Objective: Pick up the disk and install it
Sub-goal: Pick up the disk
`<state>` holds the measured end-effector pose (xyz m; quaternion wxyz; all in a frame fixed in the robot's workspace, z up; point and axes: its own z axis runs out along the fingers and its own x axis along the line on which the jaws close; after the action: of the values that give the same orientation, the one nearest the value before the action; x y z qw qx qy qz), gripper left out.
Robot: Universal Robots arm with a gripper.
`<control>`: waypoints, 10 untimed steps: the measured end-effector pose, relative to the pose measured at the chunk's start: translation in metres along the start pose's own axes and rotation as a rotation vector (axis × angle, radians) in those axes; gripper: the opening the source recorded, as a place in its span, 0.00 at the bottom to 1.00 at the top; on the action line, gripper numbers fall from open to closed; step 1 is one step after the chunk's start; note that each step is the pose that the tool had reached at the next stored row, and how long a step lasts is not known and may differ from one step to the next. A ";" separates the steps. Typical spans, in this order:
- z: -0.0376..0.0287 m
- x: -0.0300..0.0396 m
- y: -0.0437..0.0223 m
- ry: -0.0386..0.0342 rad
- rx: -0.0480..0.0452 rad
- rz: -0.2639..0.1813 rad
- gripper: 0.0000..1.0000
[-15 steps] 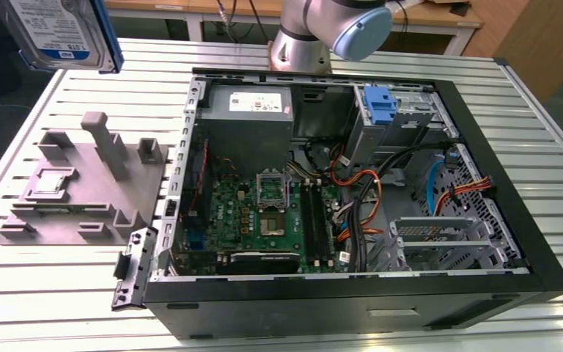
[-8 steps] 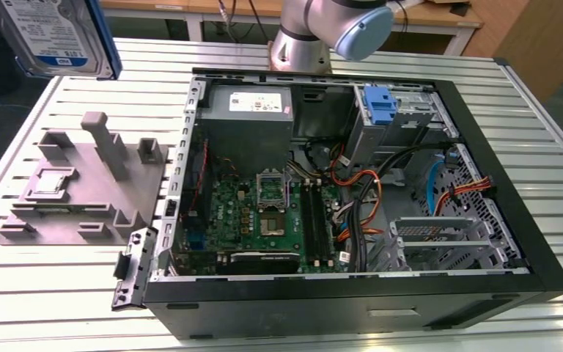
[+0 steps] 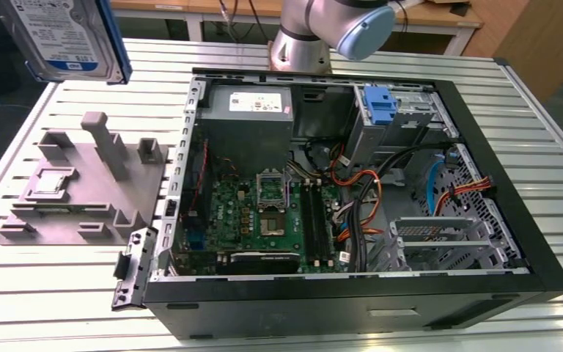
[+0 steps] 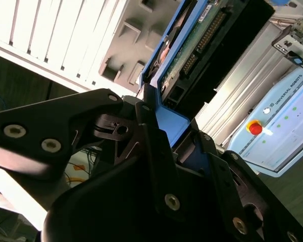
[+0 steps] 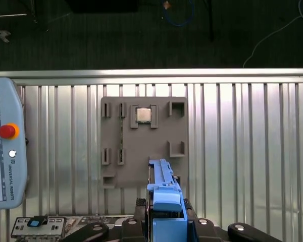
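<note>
The disk (image 3: 61,37) hangs high above the table at the exterior view's far left, label side showing, with a blue frame along its edge. It is lifted well above the grey fixture plate (image 3: 86,191). In the second wrist view my gripper (image 4: 159,118) is shut on the disk (image 4: 192,45), its black fingers (image 4: 146,126) clamped on the blue frame, and the green circuit board side faces the camera. In the first wrist view the disk (image 5: 163,194) appears edge-on, held in my gripper (image 5: 164,227) over the fixture plate (image 5: 144,143).
An open computer case (image 3: 545,242) lies on the slatted metal table (image 3: 67,308), with a motherboard, cables, a drive cage (image 3: 438,235) and an upright blue latch piece (image 3: 380,103). The arm's base (image 3: 306,33) stands behind it. A teach pendant (image 5: 5,151) lies beside the fixture. A chip (image 5: 144,115) sits on the plate.
</note>
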<state>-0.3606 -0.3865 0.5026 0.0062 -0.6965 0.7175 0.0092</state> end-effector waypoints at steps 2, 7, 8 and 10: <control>0.0000 -0.0001 -0.0051 0.0000 -0.0001 0.000 0.36; 0.0001 -0.0003 -0.0156 -0.0001 -0.0001 0.000 0.36; 0.0001 -0.0004 -0.0175 0.0000 -0.0001 0.000 0.36; 0.0002 -0.0005 -0.0212 0.0000 -0.0001 0.000 0.36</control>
<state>-0.3394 -0.3867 0.5023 0.0061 -0.6965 0.7175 0.0092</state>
